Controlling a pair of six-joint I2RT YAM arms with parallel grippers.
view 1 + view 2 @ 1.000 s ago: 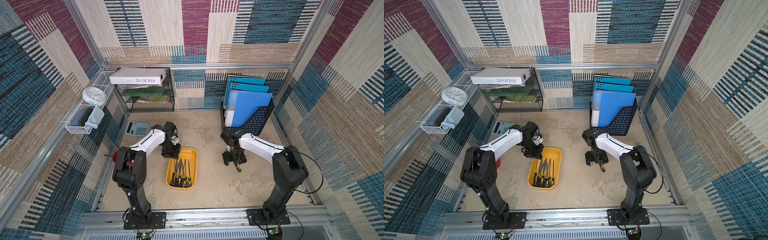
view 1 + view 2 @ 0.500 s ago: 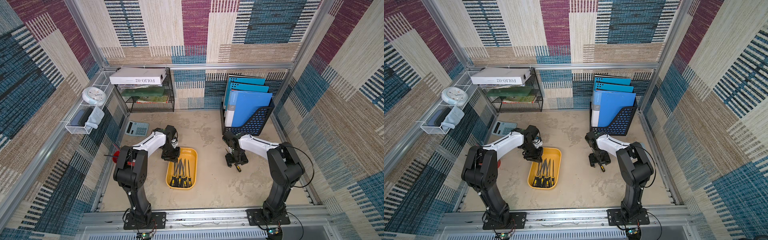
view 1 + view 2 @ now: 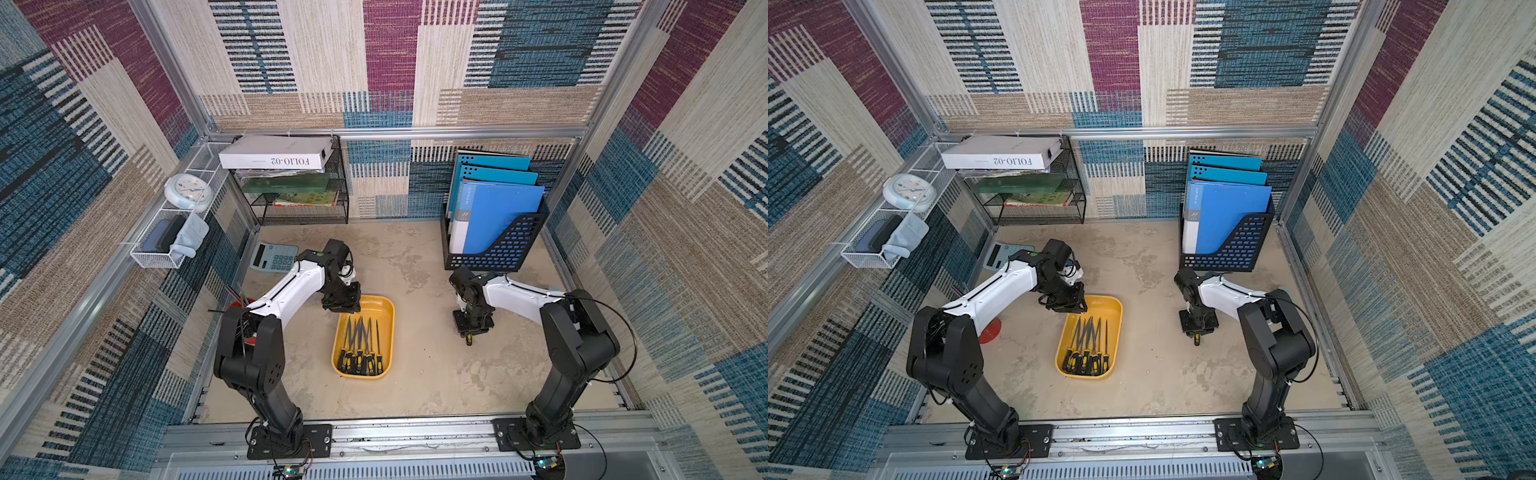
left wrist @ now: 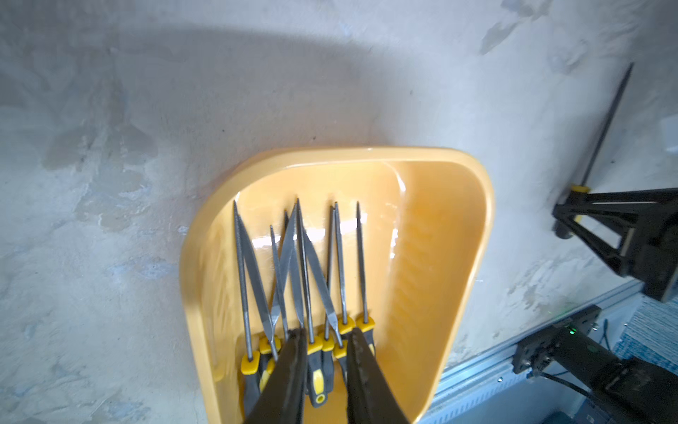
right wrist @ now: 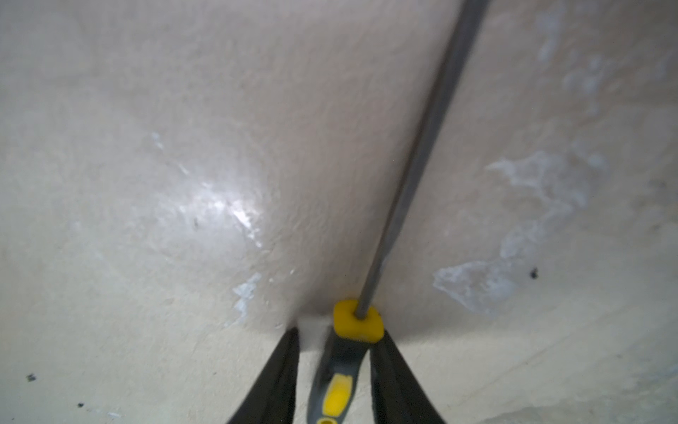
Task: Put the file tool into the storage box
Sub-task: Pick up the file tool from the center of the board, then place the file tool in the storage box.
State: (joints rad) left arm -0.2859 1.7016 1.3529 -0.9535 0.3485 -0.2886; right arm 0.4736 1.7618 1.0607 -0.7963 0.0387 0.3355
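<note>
The storage box (image 3: 381, 308) is a shallow yellow tray mid-table, with several yellow-and-black-handled files (image 3: 360, 345) in it; it also shows in a top view (image 3: 1113, 306) and the left wrist view (image 4: 433, 227). My left gripper (image 4: 326, 332) hangs over the box's far left corner (image 3: 343, 303), slightly open, with nothing between its fingers. One file tool (image 5: 341, 370) lies on the table right of the box (image 3: 468, 340). My right gripper (image 5: 335, 334) is down on it (image 3: 473, 326), its fingers closed in on the grey handle just behind the yellow collar.
A black perforated holder of blue folders (image 3: 496, 245) stands just behind the right arm. A black mesh rack (image 3: 299, 195) with a white box sits back left, with a calculator (image 3: 272, 257) before it. A red object (image 3: 990, 332) lies under the left arm.
My right gripper has come down over the file's handle and its jaws have closed in from wide. My left gripper's jaws have parted a little above the box.
</note>
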